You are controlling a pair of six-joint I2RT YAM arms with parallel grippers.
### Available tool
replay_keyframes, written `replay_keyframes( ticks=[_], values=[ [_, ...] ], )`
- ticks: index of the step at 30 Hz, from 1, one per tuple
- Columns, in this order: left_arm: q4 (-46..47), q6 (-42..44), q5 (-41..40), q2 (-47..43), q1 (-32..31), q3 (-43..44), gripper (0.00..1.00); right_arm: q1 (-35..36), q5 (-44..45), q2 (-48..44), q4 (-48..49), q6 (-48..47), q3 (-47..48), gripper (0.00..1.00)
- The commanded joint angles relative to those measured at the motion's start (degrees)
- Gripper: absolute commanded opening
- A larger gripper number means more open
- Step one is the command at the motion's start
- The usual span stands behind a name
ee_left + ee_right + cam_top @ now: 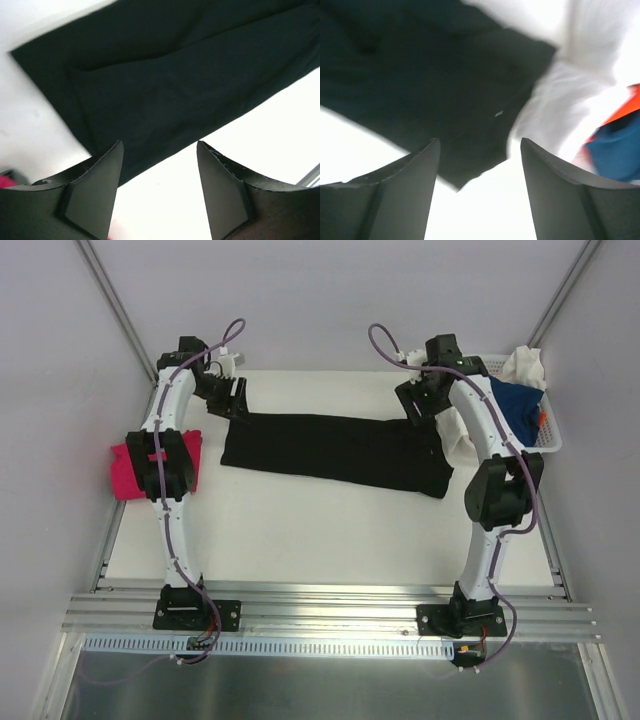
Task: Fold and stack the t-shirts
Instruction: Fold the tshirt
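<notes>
A large black t-shirt point(335, 450) lies as a long folded band across the middle of the table. My left gripper point(236, 402) hovers over the band's left end, open, with nothing between its fingers point(100, 190). In the left wrist view the black t-shirt point(170, 75) lies flat just beyond the left gripper point(159, 150). My right gripper point(419, 410) hangs open over the right end, and the black t-shirt point(435, 75) shows beyond the right gripper point(480, 145). A magenta-pink t-shirt point(124, 468) lies at the table's left edge, partly hidden by the left arm.
A white lattice basket point(548, 440) stands at the back right with a blue tee point(518, 405), an orange one point(542, 415) and a white one point(525, 365) in it. White cloth point(570, 100) lies beside the black shirt's right end.
</notes>
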Motion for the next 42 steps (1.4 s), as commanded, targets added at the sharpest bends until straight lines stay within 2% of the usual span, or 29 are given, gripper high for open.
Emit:
replay_keyframes(
  ticks=[1,3,5,8,10,14,19,23,28,34,37,40,42],
  values=[
    [-0.6,-0.94,5.33,3.21,-2.75,-0.18,0.52,0.49,-15.12,0.2,-4.82,9.95,-4.93,0.58],
    [-0.69,-1.64,5.68,3.84,-3.03,0.52,0.51,0.31,-16.58,0.82,-5.26,11.38,-5.39,0.53],
    [-0.6,-2.78,6.57,6.12,-4.42,1.58,0.5,-0.39,-21.67,3.71,-6.75,12.7,-4.87,0.44],
    [-0.69,-2.7,5.34,7.97,-5.75,1.94,0.51,-1.88,-27.99,7.76,-7.98,17.18,-3.55,0.38],
    [-0.6,-2.61,4.72,8.67,-6.36,0.97,0.51,-3.63,-35.96,10.3,-8.08,20.95,-4.16,0.37],
    [-0.6,-3.32,3.68,9.47,-6.63,-1.14,0.51,-5.13,-40.49,13.29,-7.37,22.29,-6.09,0.45],
    [-0.77,-3.76,-0.11,8.85,-6.63,-4.91,0.53,-6.54,-36.12,17.08,-7.55,21.94,-4.26,0.54],
    [-0.95,-3.85,-0.82,6.22,-6.72,-10.79,0.54,-7.16,-34.08,20.33,-8.16,21.85,0.48,0.58],
    [-0.95,-5.34,-2.83,0.42,-7.33,-20.72,0.54,-7.42,-37.67,24.98,-5.53,26.93,7.69,0.63],
    [-2.53,-6.48,-3.72,-6.43,-11.11,-31.36,0.54,-7.42,-41.72,31.22,1.76,33.7,18.13,0.71],
    [-2.71,-7.36,-2.93,-9.07,-14.97,-34.8,0.53,-7.42,-45.48,34.74,10.25,41.33,21.48,0.71],
    [-2.53,-8.32,-2.31,-10.92,-19.61,-37.52,0.53,-7.25,-49.45,38.17,21.05,53.29,22.38,0.71],
    [-2.1,-9.11,-1.87,-12.32,-21.74,-39.27,0.52,-5.85,-49.64,39.84,22.34,54.11,24.3,0.72]
  ],
)
